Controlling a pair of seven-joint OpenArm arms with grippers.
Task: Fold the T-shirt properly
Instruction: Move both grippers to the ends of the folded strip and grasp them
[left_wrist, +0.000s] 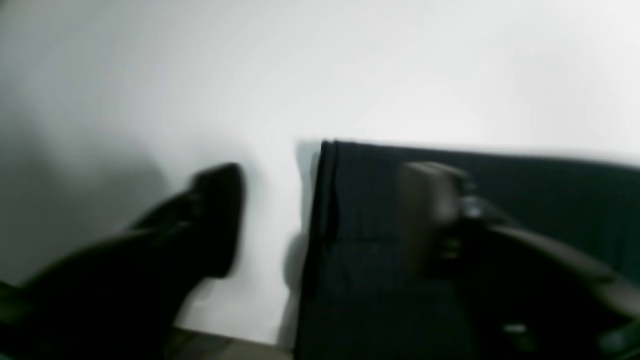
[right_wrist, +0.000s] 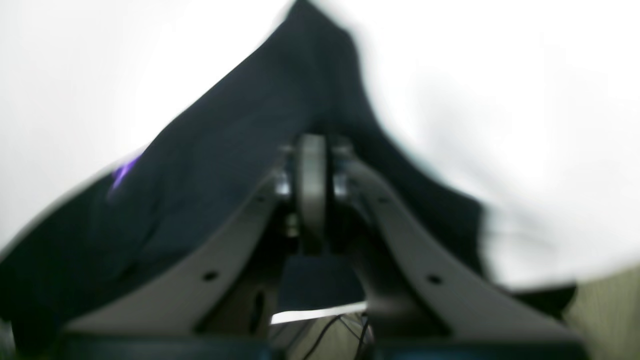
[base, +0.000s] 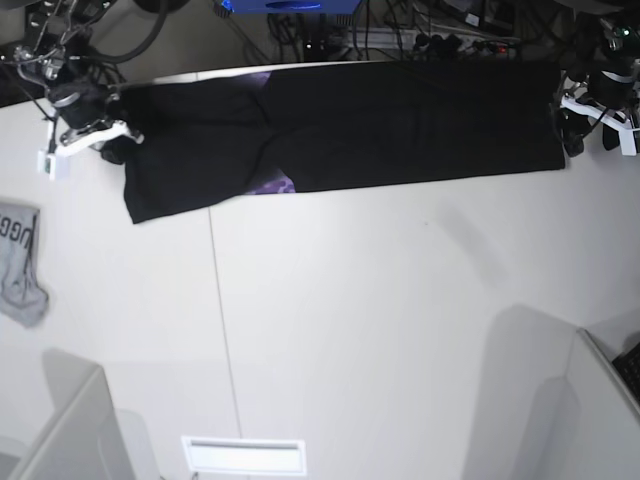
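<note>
The T-shirt (base: 400, 120) is black and lies folded into a long band across the far side of the white table (base: 350, 320), with a purple print (base: 275, 185) peeking out at a fold. My right gripper (right_wrist: 310, 190) is at the band's left end (base: 115, 135). Its jaws are pressed together, with black cloth around them and showing in the gap behind the pads. At the band's right end (base: 572, 128) my left gripper (left_wrist: 325, 215) is open. One finger (left_wrist: 215, 220) is over bare table and the other finger (left_wrist: 430, 215) is over the shirt, whose edge (left_wrist: 320, 200) runs between them.
A small grey cloth with lettering (base: 20, 265) lies at the table's left edge. Cables and equipment (base: 400, 30) crowd the space behind the far edge. Grey panels stand at the near left (base: 60, 430) and near right (base: 600, 400) corners. A white slot (base: 243, 455) sits near the front.
</note>
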